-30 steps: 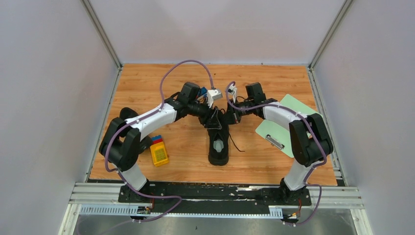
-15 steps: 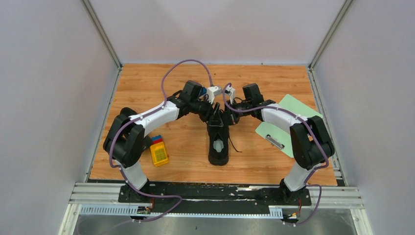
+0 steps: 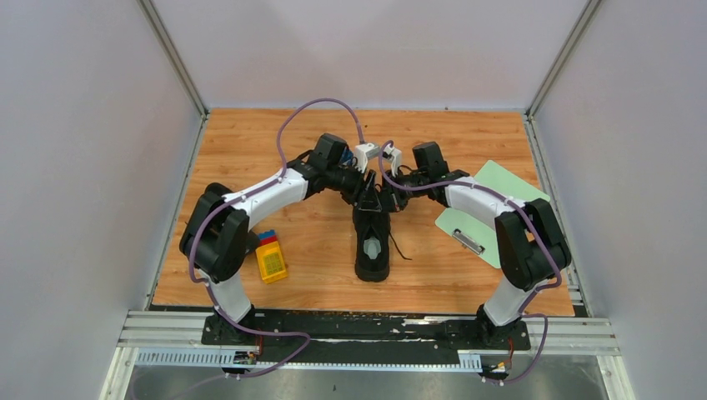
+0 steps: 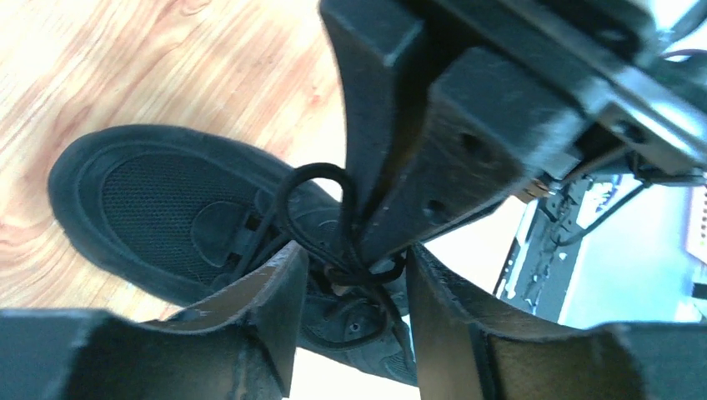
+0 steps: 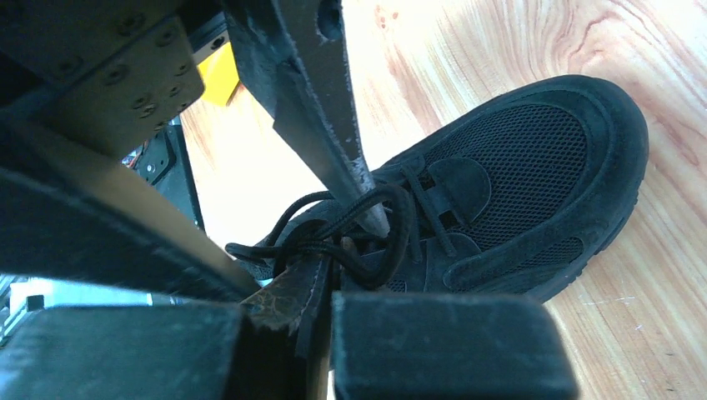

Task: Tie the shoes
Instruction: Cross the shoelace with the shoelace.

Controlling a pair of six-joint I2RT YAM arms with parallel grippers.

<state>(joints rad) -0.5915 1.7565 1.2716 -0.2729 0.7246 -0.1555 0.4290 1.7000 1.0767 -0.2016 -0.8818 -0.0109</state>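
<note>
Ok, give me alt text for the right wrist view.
A black sneaker lies on a wooden table, its lace in a loose loop. The right gripper, jaws shut, pinches the lace while a left gripper finger meets the loop.

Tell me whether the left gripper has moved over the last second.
Yes. The left gripper has shifted slightly away from the robot's base.

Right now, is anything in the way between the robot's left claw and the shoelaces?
Nothing visible. The open left gripper straddles the laces of the shoe; the right gripper, shut on the laces, works close beside it.
</note>
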